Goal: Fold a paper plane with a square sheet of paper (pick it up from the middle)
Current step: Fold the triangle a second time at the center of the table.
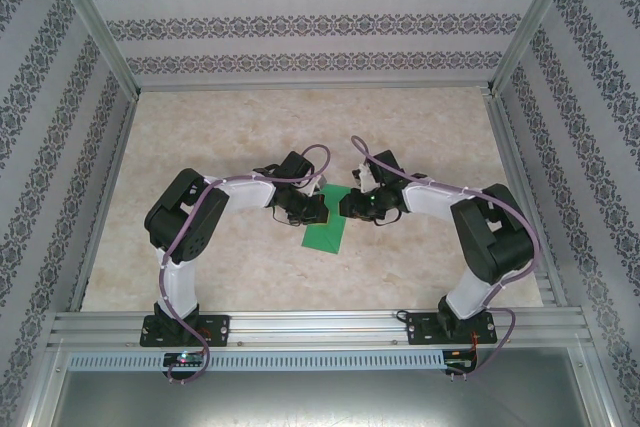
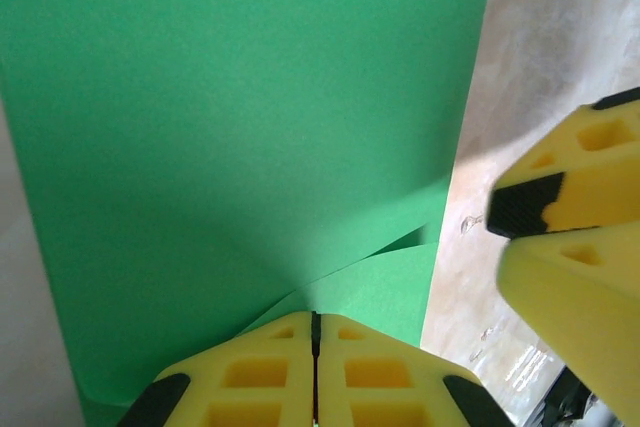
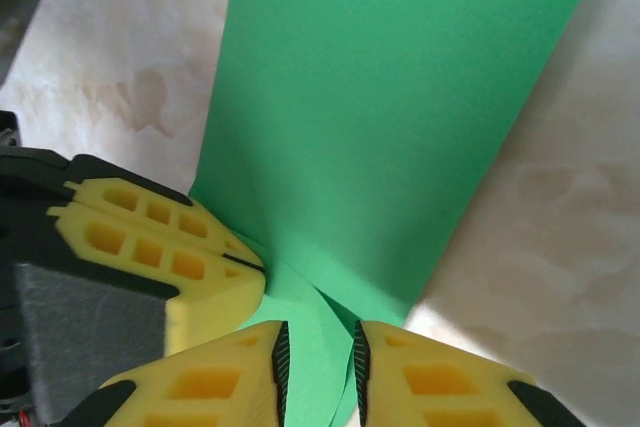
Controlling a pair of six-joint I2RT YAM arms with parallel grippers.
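Note:
The square sheet of paper (image 1: 326, 235) is bright green and doubled over into a long strip at mid-table, its far end lifted between the two grippers. My left gripper (image 2: 315, 319) is shut on the paper (image 2: 250, 117), whose layers run together into its closed jaws. My right gripper (image 3: 320, 342) stands open just beside it, with a curved edge of the paper (image 3: 390, 117) lying loose in the gap between its jaws. The right fingers (image 2: 580, 187) show in the left wrist view and the left fingers (image 3: 170, 257) in the right wrist view, almost touching.
The beige marbled table (image 1: 220, 137) is ringed by an aluminium frame (image 1: 310, 325) and patterned walls. Both arms bend inward from their bases, and their grippers (image 1: 318, 209) (image 1: 345, 205) meet at the centre.

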